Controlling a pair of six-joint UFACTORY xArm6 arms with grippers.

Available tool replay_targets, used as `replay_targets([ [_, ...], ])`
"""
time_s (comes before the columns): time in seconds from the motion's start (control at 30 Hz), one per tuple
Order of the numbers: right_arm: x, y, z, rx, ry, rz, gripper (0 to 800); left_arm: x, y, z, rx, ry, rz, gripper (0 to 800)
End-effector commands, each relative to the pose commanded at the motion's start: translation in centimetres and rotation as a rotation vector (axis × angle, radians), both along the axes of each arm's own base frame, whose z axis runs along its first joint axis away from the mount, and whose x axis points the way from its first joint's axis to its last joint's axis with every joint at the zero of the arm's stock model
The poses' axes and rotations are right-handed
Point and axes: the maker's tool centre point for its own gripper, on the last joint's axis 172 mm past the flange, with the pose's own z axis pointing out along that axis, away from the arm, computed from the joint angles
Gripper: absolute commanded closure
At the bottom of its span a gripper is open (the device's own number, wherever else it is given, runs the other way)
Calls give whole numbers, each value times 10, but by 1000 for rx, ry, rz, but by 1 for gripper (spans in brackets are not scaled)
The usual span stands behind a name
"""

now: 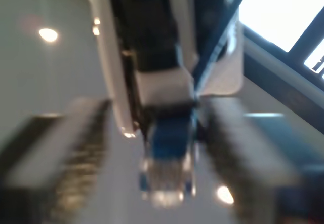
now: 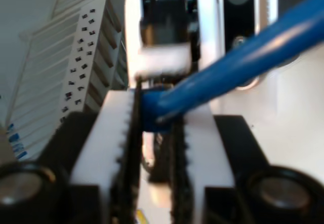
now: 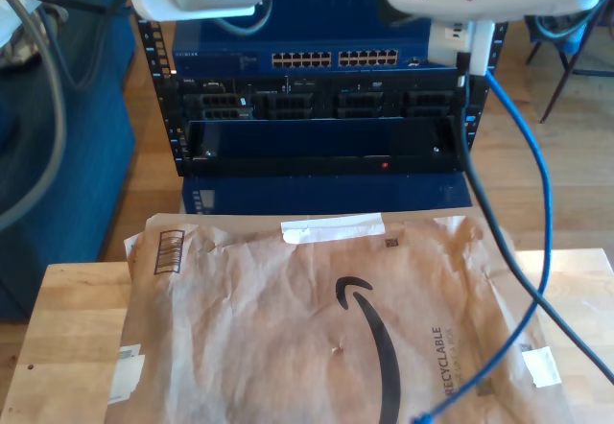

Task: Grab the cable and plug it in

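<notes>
The blue cable (image 2: 238,57) is clamped between the white pads of my second gripper (image 2: 152,100), which is shut on it just behind the plug. In the first wrist view, that gripper (image 1: 167,89) faces the camera with the clear plug (image 1: 167,176) sticking out of it. The blurred fingers (image 1: 61,158) of my first gripper (image 1: 159,112) stand on either side of the plug, just starting to open. In the exterior view the cable (image 3: 542,203) hangs from an arm's gripper (image 3: 470,55) at the top right. Its far end (image 3: 422,416) lies on the envelope.
A blue rack holds a network switch with rows of ports (image 3: 336,59) and black units below, behind the wooden table (image 3: 67,328). A large brown paper envelope (image 3: 288,318) covers most of the table. A thick black cable (image 3: 489,223) runs down beside the blue one.
</notes>
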Motion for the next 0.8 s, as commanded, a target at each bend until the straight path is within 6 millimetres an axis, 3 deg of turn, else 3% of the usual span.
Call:
replay_targets([
  [0.1,0,0,-2,-2,3,0,797,0,1,3,-10,2,3,313],
  [0.27,2,1,-6,-5,10,0,797,6,1,4,-2,-1,27,25],
  [0.4,9,5,-15,-17,27,-1,798,24,-2,3,14,9,98,10],
  [0.5,13,6,-22,-26,39,-3,798,46,16,-6,41,26,190,7],
  [0.7,27,6,-43,-53,70,-19,800,72,51,-55,222,58,318,3],
  [0.8,42,-15,-53,-60,86,-74,800,77,77,-81,319,80,370,3],
])
